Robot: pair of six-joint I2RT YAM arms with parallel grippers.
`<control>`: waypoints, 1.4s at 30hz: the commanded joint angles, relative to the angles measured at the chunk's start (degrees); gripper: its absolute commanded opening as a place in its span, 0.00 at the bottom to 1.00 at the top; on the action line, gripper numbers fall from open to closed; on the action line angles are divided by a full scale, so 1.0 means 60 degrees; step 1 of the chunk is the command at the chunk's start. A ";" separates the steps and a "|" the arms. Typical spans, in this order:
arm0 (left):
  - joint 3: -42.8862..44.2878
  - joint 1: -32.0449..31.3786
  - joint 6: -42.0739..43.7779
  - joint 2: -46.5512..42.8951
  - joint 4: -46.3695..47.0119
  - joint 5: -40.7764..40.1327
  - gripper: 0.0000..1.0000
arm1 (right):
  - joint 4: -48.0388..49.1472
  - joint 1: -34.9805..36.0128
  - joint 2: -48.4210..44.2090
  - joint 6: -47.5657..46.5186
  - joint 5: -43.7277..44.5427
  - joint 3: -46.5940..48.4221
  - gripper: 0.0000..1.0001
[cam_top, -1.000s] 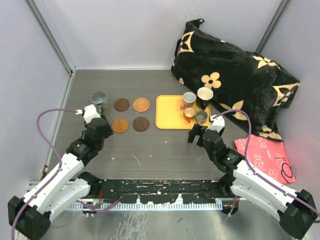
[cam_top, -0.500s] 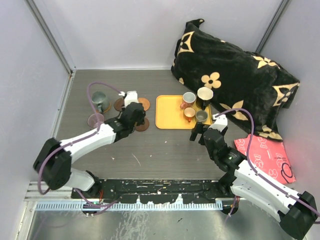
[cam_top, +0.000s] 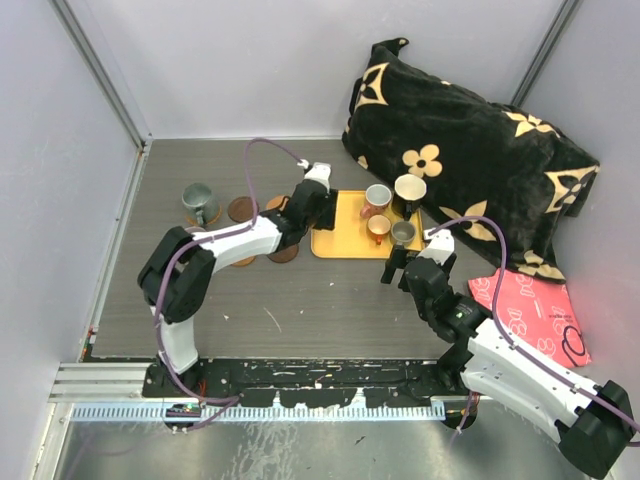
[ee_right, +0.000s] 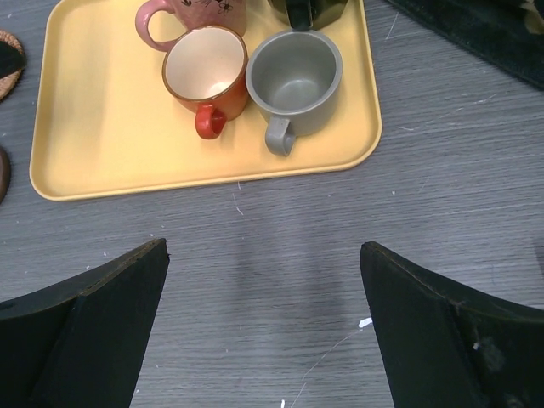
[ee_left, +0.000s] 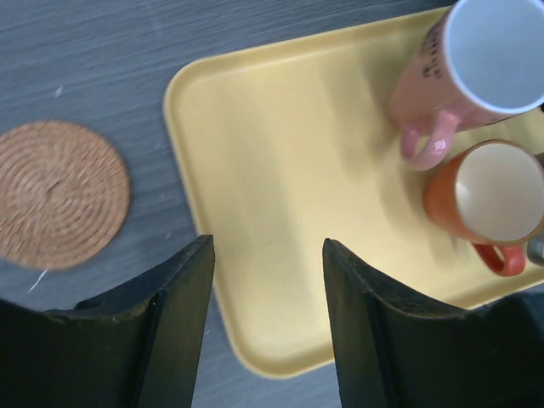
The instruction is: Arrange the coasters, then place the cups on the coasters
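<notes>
My left gripper hangs open and empty over the left edge of the yellow tray. On the tray stand a copper-pink cup, a black cup with cream inside, a tiny orange cup and a tiny grey cup. A grey-green mug stands far left. Brown coasters lie left of the tray, partly under my left arm; one woven coaster shows in the left wrist view. My right gripper is wide open over bare table, just in front of the tray.
A black pillow with cream flowers lies at the back right, close behind the tray. A red patterned pouch lies at the right. Grey walls close in the table on the left, back and right.
My left arm has swung from beside the grey-green mug at the far left rightward to the tray's left edge, and its jaws have opened wider. The right arm has stayed put.
</notes>
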 commanded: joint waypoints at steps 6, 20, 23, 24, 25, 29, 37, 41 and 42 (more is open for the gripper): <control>0.1833 0.0220 0.1103 0.1440 0.1334 0.2523 0.55 | 0.0288 -0.0054 0.0415 -0.0007 0.0230 0.0407 1.00; 0.2715 0.0213 0.0927 0.2086 0.1439 0.3800 0.55 | 0.0344 -0.0069 0.0612 -0.0014 0.0209 0.0401 1.00; 0.2969 0.0209 0.0869 0.2307 0.1357 0.3927 0.55 | 0.0351 -0.0073 0.0604 -0.0038 0.0209 0.0424 1.00; 0.3066 0.0197 0.0873 0.2396 0.1292 0.3953 0.55 | 0.0351 -0.0073 0.0611 -0.0035 0.0209 0.0415 1.00; 0.3168 0.0194 0.0873 0.2472 0.1259 0.3971 0.54 | 0.0331 -0.0073 0.0599 -0.0038 0.0209 0.0430 1.00; 0.3559 0.0179 0.0904 0.2809 0.1098 0.4022 0.53 | 0.0278 -0.0059 0.0576 -0.0046 0.0251 0.0470 1.00; 0.4220 0.0144 0.1218 0.3333 0.0685 0.4013 0.52 | 0.0303 -0.0086 0.0752 -0.0018 0.0239 0.0484 1.00; 0.4548 0.0142 0.1293 0.3612 0.0478 0.4015 0.52 | 0.0322 -0.0080 0.0758 -0.0036 0.0238 0.0485 1.00; 0.4608 0.0130 0.1319 0.3655 0.0441 0.4023 0.51 | 0.0322 -0.0079 0.0759 -0.0033 0.0238 0.0484 1.00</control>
